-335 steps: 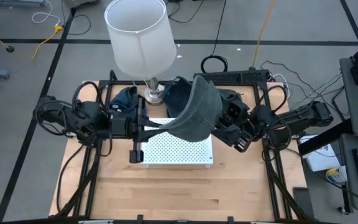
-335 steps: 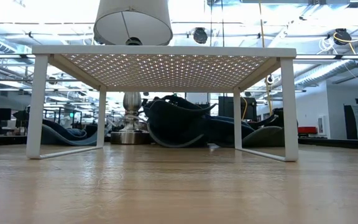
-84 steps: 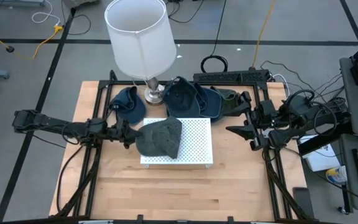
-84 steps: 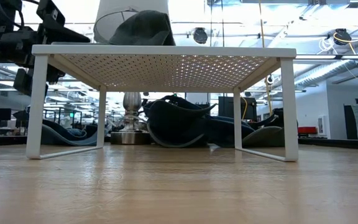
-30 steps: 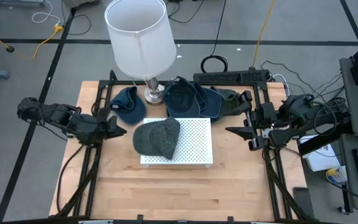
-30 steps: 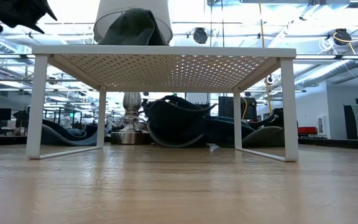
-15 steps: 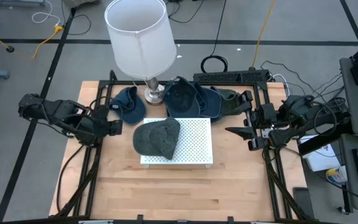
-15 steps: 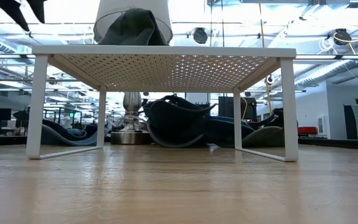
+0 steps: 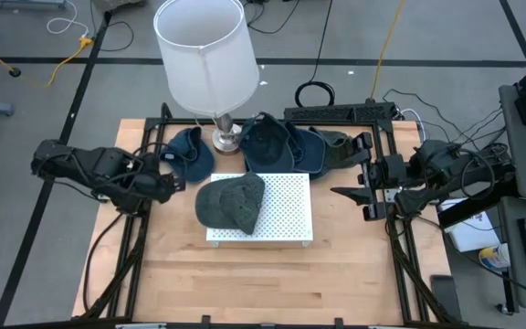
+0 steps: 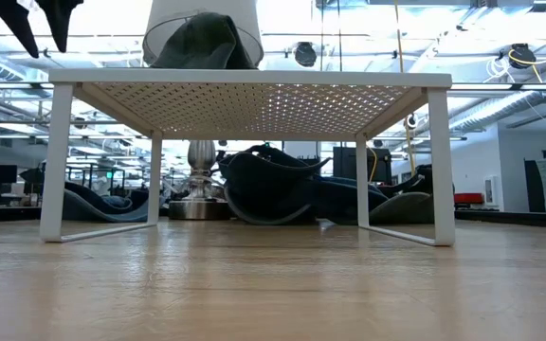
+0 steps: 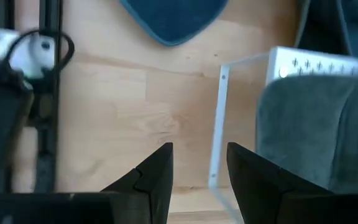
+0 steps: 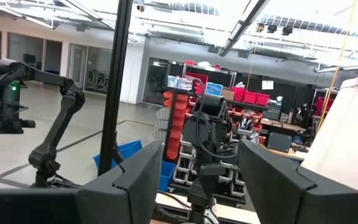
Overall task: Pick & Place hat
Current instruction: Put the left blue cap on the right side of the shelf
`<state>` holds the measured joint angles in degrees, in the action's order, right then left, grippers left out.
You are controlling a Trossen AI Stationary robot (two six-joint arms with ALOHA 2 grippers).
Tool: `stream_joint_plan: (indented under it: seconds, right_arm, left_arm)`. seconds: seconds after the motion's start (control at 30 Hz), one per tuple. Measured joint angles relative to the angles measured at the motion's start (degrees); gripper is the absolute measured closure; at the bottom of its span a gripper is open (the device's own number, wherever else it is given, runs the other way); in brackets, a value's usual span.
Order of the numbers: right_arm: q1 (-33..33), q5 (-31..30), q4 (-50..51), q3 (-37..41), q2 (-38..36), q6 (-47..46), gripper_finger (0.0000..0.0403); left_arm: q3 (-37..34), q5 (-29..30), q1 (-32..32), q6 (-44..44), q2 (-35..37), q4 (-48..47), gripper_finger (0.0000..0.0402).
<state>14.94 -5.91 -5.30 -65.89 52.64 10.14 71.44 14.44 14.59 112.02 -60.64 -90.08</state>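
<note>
- Grey hat (image 9: 232, 202) sits on the left part of the white perforated rack (image 9: 286, 222), centre frame in the high view, its edge overhanging the rack's left side.
- Left gripper (image 9: 173, 184) hovers just left of the hat, fingers apart, holding nothing.
- Right gripper (image 9: 343, 192) waits at right of frame, well apart from the rack, released too.
- Spare caps (image 9: 277, 144) piled by the lamp (image 9: 205, 57), upper centre.

A hat (image 9: 232, 203) sits on the left part of the little rack (image 9: 286, 219) mid-frame. Above it, more hats (image 9: 286, 146) lie beside the lamp (image 9: 205, 64).
</note>
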Motion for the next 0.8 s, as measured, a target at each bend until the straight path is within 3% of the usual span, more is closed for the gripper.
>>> stream_joint_plan:
  seconds: [0.53, 0.8]
  right_arm:
    - [-2.7, 0.0, 0.2, 0.0, 0.2, 2.6, 0.0195]
    - [-2.6, 0.0, 0.4, 0.0, 0.4, 6.2, 0.0195]
  left_arm:
    - [-0.2, 3.1, -6.8, 11.3, 0.3, 0.1, 0.0250]
    - [-9.3, 3.2, -12.6, 19.7, 1.6, -0.2, 0.0250]
